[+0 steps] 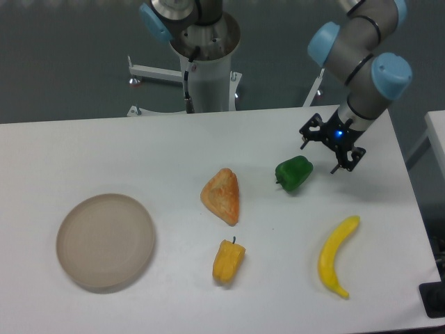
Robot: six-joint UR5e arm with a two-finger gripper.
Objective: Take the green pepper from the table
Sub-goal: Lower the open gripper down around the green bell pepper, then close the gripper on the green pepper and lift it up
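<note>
The green pepper [293,173] lies on the white table [139,153], right of centre, glossy and dark green. My gripper [321,157] hangs above and to the right of the pepper, pointing down toward it. Its two dark fingers [304,142] are spread apart with nothing between them. The gripper is not touching the pepper.
A yellow-orange pepper [227,261] lies in front of centre. A wedge of bread [222,195] sits left of the green pepper. A banana [336,256] lies at the front right. A round beige plate [106,241] sits at the front left. The arm's base [207,62] stands behind the table.
</note>
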